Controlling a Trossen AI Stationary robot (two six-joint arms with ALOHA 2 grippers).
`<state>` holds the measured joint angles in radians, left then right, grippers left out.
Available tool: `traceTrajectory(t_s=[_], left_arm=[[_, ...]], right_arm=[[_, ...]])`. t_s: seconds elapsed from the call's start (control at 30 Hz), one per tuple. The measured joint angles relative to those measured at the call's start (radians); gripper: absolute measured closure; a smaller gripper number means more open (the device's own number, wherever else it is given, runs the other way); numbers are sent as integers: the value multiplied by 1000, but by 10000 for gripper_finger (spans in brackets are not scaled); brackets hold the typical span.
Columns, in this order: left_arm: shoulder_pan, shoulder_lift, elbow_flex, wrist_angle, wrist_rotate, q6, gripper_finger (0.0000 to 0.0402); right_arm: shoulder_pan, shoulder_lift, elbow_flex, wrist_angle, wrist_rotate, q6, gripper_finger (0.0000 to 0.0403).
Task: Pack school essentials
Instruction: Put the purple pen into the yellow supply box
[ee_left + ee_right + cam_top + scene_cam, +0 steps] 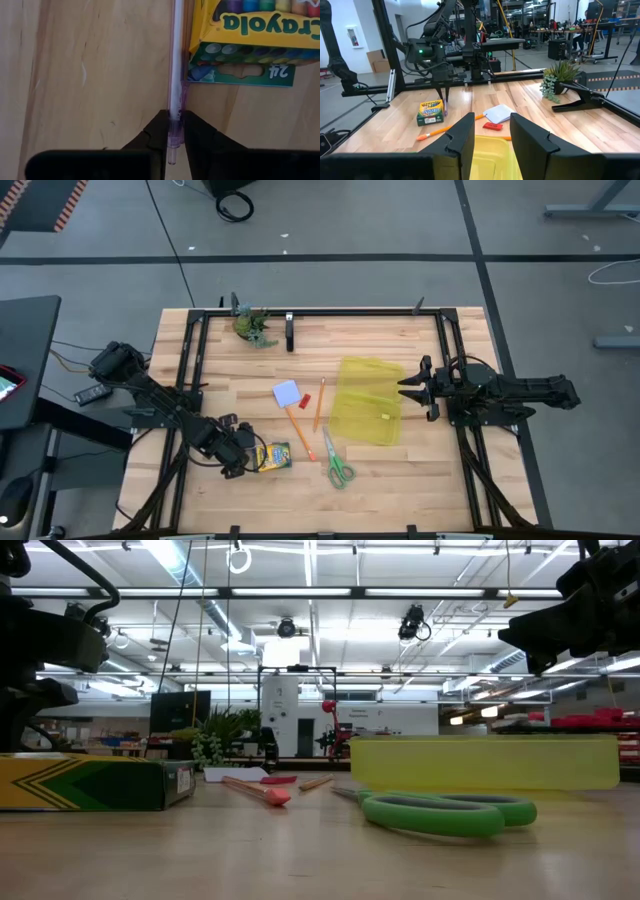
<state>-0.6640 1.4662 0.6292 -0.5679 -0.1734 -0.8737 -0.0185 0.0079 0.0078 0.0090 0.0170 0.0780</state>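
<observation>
On the wooden table, the left gripper sits low at about 8 o'clock from the table's middle, clamped on a thin translucent purple pen that lies along the wood just beside the Crayola crayon box. In the left wrist view the pen's shaft runs right against the box's edge. The green-handled scissors lie near 6 o'clock, just beside the box on its right. Two orange pencils cross the centre: one slants down from the white-and-blue square pad, the other lies close by, with a small red eraser between the pad and that pencil. The translucent yellow pouch rests at roughly 3 o'clock. The right gripper hovers at the pouch's right edge, its fingers apart and empty. A green leafy plant figure stands at about 11 o'clock near the far rail.
</observation>
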Motion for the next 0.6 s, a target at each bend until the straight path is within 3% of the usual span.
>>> traceTrajectory(t_s=[0.6], left_arm=[[-1,-1,0,-8,10,-2,349]], right_arm=[[0,0,0,0,0,0,272]])
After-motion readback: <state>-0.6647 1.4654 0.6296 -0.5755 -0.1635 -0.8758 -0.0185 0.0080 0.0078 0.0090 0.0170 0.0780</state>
